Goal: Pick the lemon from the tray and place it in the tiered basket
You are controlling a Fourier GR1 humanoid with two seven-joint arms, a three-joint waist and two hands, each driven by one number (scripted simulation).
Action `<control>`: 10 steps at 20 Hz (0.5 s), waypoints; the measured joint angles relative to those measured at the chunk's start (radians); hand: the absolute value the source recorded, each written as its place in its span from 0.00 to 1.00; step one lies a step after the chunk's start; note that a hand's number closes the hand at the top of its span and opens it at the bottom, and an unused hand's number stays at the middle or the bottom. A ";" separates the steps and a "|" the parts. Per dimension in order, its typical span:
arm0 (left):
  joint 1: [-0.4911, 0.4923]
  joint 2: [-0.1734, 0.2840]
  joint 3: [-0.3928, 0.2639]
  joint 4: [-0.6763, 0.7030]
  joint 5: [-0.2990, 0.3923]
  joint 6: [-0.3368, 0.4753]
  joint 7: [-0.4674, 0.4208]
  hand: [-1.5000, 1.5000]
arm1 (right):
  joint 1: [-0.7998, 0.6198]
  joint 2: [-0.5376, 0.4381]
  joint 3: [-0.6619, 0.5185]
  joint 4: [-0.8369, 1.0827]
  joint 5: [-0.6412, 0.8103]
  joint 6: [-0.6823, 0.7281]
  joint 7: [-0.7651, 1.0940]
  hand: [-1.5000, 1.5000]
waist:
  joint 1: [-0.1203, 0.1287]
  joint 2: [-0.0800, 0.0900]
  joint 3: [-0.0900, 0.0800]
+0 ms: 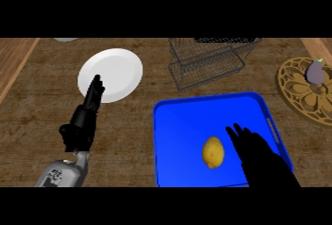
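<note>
**One lemon on the tray, not yet gripped: risks at the pick and at the basket**

Right black robot hand point(259, 154) sits over the right half of the blue rectangular plastic tray point(188, 114), fingers extended and spread, holding nothing. Its fingertips lie just beside the yellow oval lemon point(213, 152), on the fruit's right; whether they touch it cannot be told from this view. The lemon lies on the tray floor, in the lower middle, long axis running up and down the view.

Left black robot hand point(91, 99) rests with straight fingers on the wooden counter point(39, 123), its tips over the lower edge of the round white plate point(110, 75). It plays no visible part.

Judged hazards:
- The lemon is rounded and the tray floor looks smooth. A sideways approach would likely nudge the fruit left so that it rolls out of the closing fingers.
- The hand hides its own underside, so thumb placement is hard to check.
- The dark wire tiered basket point(207, 61) stands beyond the tray's far rim. A low carry could catch that rim or the basket's wire edge.
- A round carved wooden board point(304, 94) bearing a small purple aubergine point(316, 71) lies to the right, near a wide swing.
</note>
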 measured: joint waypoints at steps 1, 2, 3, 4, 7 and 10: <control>-0.011 -0.001 0.007 0.001 -0.004 -0.005 0.009 0.50 | 0.016 0.011 0.003 0.000 0.010 0.000 -0.003 0.00 | -0.001 0.000 0.000; -0.010 -0.006 0.009 0.000 -0.012 -0.008 0.008 0.50 | 0.017 0.026 -0.005 0.008 0.011 0.006 -0.009 0.00 | 0.000 0.000 0.000; 0.004 -0.010 0.002 -0.016 -0.022 -0.006 0.015 0.50 | 0.035 0.027 -0.010 0.011 0.016 0.007 -0.018 0.00 | 0.000 0.000 0.000; 0.009 -0.015 0.006 -0.017 -0.027 -0.011 0.017 0.50 | 0.050 0.033 -0.016 0.017 0.023 0.007 -0.031 0.00 | 0.000 0.000 0.000; 0.006 -0.024 0.025 0.001 -0.036 -0.027 0.002 0.50 | 0.073 0.042 -0.054 0.065 0.034 -0.007 -0.096 0.00 | 0.000 0.000 0.000; 0.009 -0.034 0.039 -0.020 -0.048 -0.039 0.028 0.50 | 0.105 0.056 -0.059 0.048 0.056 0.007 -0.121 0.00 | -0.001 0.000 0.000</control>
